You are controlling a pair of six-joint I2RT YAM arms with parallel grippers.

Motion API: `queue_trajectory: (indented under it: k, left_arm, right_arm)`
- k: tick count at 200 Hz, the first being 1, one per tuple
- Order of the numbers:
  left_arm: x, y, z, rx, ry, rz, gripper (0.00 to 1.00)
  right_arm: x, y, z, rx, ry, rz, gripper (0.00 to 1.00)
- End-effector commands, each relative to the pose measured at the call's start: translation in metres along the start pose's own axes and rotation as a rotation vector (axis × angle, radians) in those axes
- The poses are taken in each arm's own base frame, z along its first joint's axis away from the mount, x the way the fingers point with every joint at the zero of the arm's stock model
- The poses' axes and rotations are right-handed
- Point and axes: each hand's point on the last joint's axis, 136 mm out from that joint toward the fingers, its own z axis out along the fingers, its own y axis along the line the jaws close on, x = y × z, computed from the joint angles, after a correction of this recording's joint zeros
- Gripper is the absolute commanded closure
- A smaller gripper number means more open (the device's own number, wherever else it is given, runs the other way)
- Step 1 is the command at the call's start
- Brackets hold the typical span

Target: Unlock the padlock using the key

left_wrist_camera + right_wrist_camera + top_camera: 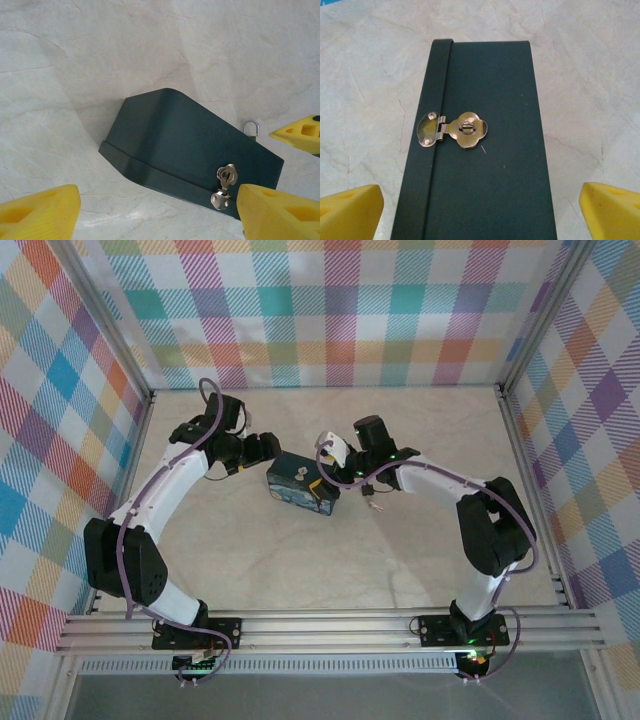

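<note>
My left gripper (160,212) and right gripper (480,210) both stand released, gripping nothing, flanking the box (300,486); the padlock (371,500) lies on the table (300,580) just right of the box; too small to tell its axis.

The left arm (165,490) bends up from its base at the near left and reaches in to the middle; the right arm (450,480) does the same from the near right; their tips face each other; the left gripper (160,212) has its yellow fingers (40,210) spread wide and holds nothing; the right gripper (481,210) is spread wide too, and holds nothing.
</note>
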Motion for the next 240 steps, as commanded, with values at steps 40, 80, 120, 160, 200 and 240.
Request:
queue_trajectory:
  k: [40, 80, 120, 160, 200, 240]
  left_arm:
    - [0.001, 0.000, -0.001, -0.018, 0.017, 0.007, 0.18]
    - [0.000, -0.001, -0.001, -0.011, 0.014, 0.004, 0.18]
    - [-0.001, -0.002, -0.014, -0.014, -0.009, 0.012, 0.18]
    - [-0.005, -0.004, -0.023, -0.008, -0.027, 0.017, 0.18]
    - [-0.006, -0.002, -0.029, -0.009, -0.045, 0.010, 0.18]
    - [-0.012, -0.003, -0.048, 0.006, -0.086, -0.007, 0.18]
  right_arm:
    - [-0.001, 0.014, 0.012, -0.118, 0.002, 0.019, 0.00]
    - [-0.002, 0.008, 0.018, -0.118, 0.024, 0.058, 0.11]
    - [0.009, 0.009, 0.022, -0.115, 0.037, 0.089, 0.16]
    - [0.014, 0.009, 0.027, -0.100, 0.049, 0.102, 0.19]
    - [0.011, 0.005, 0.029, -0.090, 0.041, 0.200, 0.38]
    - [-0.006, -0.013, 0.018, -0.085, -0.094, 0.551, 0.38]
